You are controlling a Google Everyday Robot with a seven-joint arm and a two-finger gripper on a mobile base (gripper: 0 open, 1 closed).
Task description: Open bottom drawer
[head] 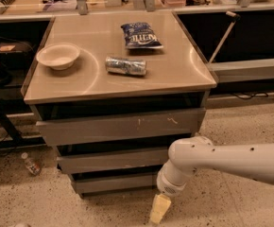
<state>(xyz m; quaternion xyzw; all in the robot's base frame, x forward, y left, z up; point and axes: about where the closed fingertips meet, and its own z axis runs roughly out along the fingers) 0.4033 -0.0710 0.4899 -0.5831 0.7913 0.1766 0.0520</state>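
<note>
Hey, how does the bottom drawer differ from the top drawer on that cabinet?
The bottom drawer has the narrowest front, while the top drawer has the widest. The top drawer's front bears white scratches, and the bottom drawer's looks plain. The top drawer is the highest of the three and the bottom drawer the lowest, with the gripper just below its right end. Both are grey, flat-fronted and without handles.

One readable brand name
The chip bag (141, 36), upper middle, reads "Kettle"; the gripper (159, 209) hangs at lower middle.
</note>
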